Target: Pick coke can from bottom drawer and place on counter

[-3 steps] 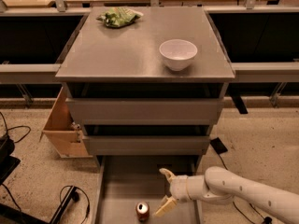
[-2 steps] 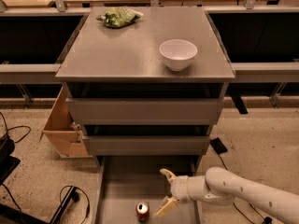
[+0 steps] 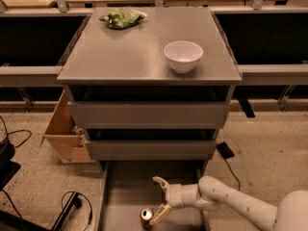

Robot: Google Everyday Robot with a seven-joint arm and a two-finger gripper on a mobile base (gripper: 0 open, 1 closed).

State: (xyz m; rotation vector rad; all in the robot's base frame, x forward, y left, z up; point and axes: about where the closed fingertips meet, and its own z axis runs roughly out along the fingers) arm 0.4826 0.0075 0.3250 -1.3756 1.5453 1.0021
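Gripper moves in toward the can, no grab yet

Only the arm shifts: the coke can (image 3: 147,216) sits in the open bottom drawer (image 3: 124,192). Just right of the can the gripper (image 3: 160,198) comes down, fingers spread. The pick is pending, with the counter (image 3: 134,54) far above the can.

One high camera, before the front edge of the counter (image 3: 134,52), looks down and back; nearest it, the spread gripper (image 3: 154,200) over the bottom drawer (image 3: 124,186)

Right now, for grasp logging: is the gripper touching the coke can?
Cannot tell. In the camera view the open gripper puts its lower fingertip right at the coke can; neither gap nor contact is plain.
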